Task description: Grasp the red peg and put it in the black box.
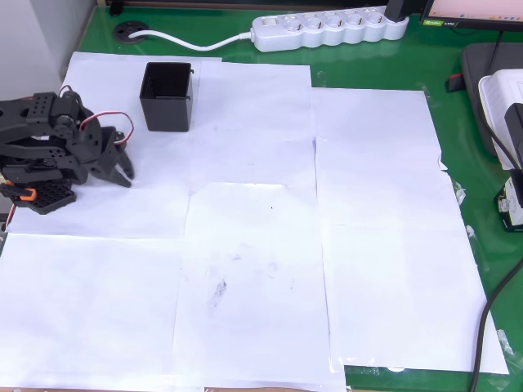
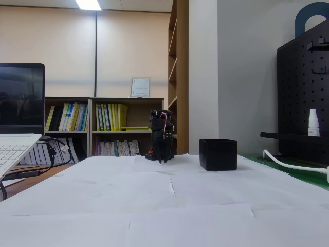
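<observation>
Black box (image 1: pixel 167 96) square, tall thin walls, open top, upright on white paper (image 1: pixel 261 237); inside looks dark. Gripper (image 1: pixel 122 171) beside it, fingers slightly spread, holding nothing.

Matt black plastic box (image 1: pixel 167 96) on smudged white paper (image 1: pixel 261 269).

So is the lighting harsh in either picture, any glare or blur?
Overhead view: even, soft light, faint glare on the white paper, black box sharp. Fixed view: a bright ceiling light at the top, the near paper slightly soft.
</observation>
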Controlling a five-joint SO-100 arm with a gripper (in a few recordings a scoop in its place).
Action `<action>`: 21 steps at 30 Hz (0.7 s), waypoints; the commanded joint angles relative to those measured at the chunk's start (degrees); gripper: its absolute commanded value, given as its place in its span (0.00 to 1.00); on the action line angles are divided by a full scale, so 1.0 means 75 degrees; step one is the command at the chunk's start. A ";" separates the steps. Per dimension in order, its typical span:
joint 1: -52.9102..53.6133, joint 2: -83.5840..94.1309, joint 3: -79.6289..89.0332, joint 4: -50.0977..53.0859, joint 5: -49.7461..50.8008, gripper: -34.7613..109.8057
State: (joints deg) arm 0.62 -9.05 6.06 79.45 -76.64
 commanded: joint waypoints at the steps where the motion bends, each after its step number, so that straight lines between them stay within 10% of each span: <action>1: 0.0094 -0.0187 0.0000 0.0668 -0.0117 0.24; 21: 0.0293 -0.0223 -0.0012 0.0715 -0.0070 0.24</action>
State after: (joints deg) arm 1.76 -9.84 5.71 79.89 -76.99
